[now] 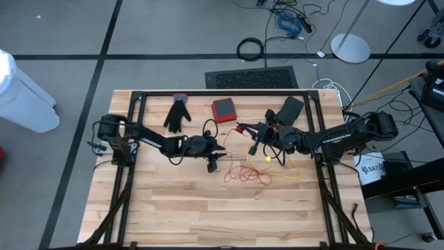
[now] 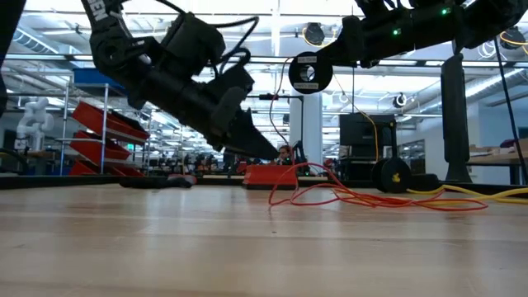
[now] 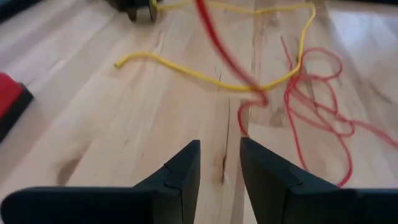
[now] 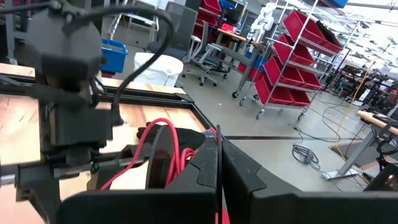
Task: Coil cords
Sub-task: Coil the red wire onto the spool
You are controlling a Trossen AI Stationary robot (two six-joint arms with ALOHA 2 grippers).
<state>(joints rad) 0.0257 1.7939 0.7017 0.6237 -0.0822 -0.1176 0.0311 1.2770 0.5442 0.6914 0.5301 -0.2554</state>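
Just past the tips of our left gripper we see a thin red cord lying in loose, messy loops on the wooden table. The wood is pale and smooth, with long planks and a dark crack running between two of them. A thin yellow cord bends in soft curves a bit farther out from the same gripper, and it crosses the red one. Our left gripper's two dark, wedge-shaped fingers stand a little apart with nothing between them. This arm reaches low over the table and tilts down, with the tips close to the wood.

Our right gripper is up in the air, above the cords. Its two dark fingers are pressed together, and a red strand shows in the slit between them. Red cord loops bunch up just in front of it.

Off to the side of the left gripper lie a floppy black glove and a flat red square pad.
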